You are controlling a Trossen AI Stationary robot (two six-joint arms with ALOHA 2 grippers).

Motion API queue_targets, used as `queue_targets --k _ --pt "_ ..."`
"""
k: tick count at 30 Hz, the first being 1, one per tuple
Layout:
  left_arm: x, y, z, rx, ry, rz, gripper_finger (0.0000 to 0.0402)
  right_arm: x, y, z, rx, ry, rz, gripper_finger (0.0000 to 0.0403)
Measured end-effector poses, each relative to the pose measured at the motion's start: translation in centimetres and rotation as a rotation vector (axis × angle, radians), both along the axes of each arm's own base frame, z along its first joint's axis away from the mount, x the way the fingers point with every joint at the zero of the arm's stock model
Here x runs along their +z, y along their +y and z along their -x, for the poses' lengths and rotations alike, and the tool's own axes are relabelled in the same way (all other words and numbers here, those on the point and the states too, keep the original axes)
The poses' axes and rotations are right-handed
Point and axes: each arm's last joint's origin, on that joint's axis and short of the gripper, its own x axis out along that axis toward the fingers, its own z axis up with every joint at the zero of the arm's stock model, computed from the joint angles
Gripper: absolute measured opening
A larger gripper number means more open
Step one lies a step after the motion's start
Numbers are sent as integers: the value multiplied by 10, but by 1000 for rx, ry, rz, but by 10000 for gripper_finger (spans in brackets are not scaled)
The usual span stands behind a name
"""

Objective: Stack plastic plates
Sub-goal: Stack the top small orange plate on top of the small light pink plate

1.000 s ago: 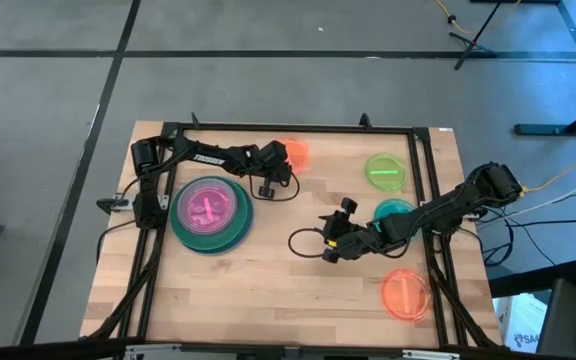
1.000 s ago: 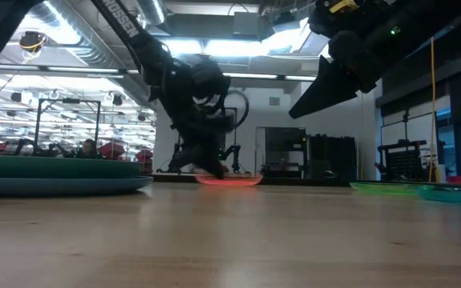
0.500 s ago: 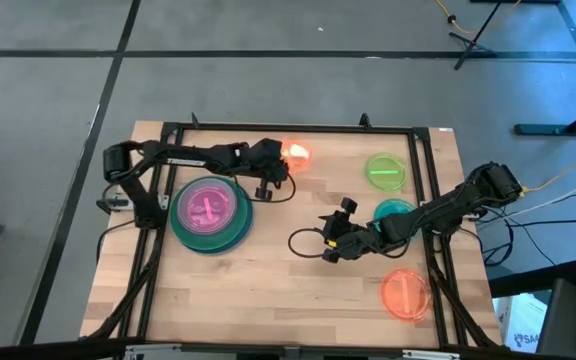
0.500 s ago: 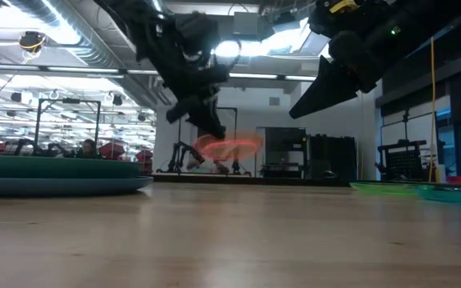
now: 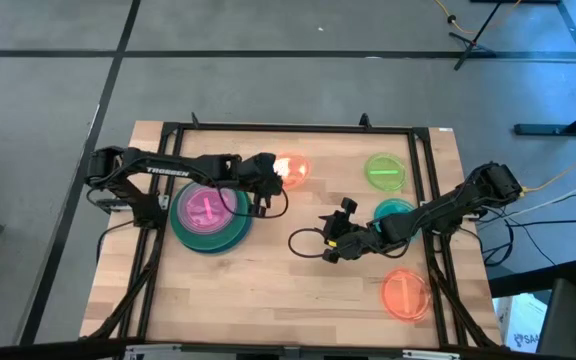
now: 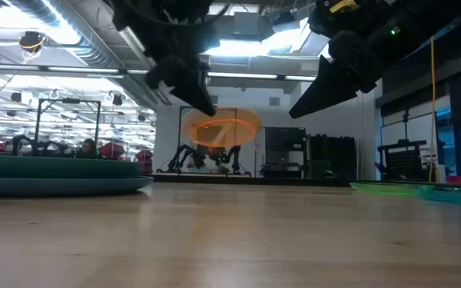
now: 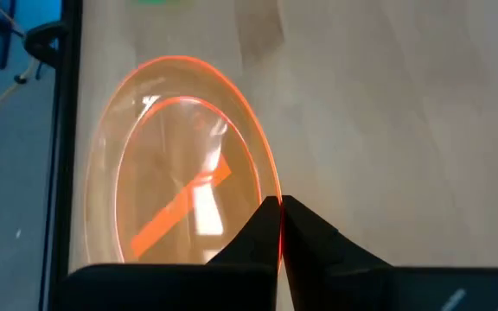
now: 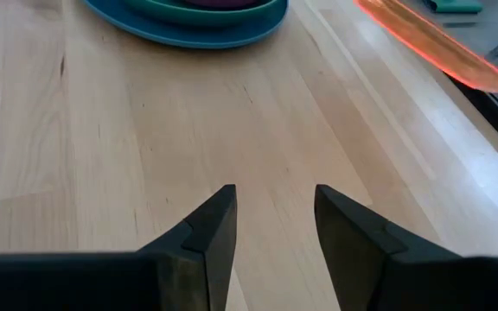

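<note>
My left gripper [image 5: 272, 172] is shut on a small translucent orange plate [image 5: 292, 170], which it holds in the air right of the stack; the low view shows the plate [image 6: 222, 128] well above the table. The stack [image 5: 209, 212] has a large blue plate at the bottom, green and magenta ones above it and a small pink one on top. A lime plate [image 5: 385, 171], a teal plate [image 5: 395, 209] and a second orange plate [image 5: 405, 293] lie flat on the right. My right gripper [image 5: 330, 241] hovers open over mid-table. My left gripper pinches the orange plate's rim [image 7: 271, 195] between its two fingertips [image 7: 258, 226], on the plate's edge that faces the stack. The fingers come from the table's left. The plate is lifted clear and sits tilted, reaching out beyond the fingertips.
A black metal frame [image 5: 420, 150] runs around the table's work area. Cables loop above the wood near the right gripper [image 5: 298, 240]. Bare wood lies in front of the stack and across the near middle [image 5: 268, 290]. My right arm reaches over the teal plate.
My left gripper has risen, carrying the orange plate from the table near the far edge up into the air. It has shifted a little toward the near edge and the stack. The plate, which lay flat, now hangs tilted and clear of the table.
</note>
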Motion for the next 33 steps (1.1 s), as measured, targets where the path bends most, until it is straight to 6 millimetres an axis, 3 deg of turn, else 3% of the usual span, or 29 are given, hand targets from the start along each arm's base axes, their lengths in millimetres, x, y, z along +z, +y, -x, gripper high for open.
queue_targets --k 15,33 --pt "27 -58 32 29 12 -15 1 17 12 12 38 -50 65 149" --pt "49 -100 90 219 45 56 1 22 20 18 87 -58 43 149"
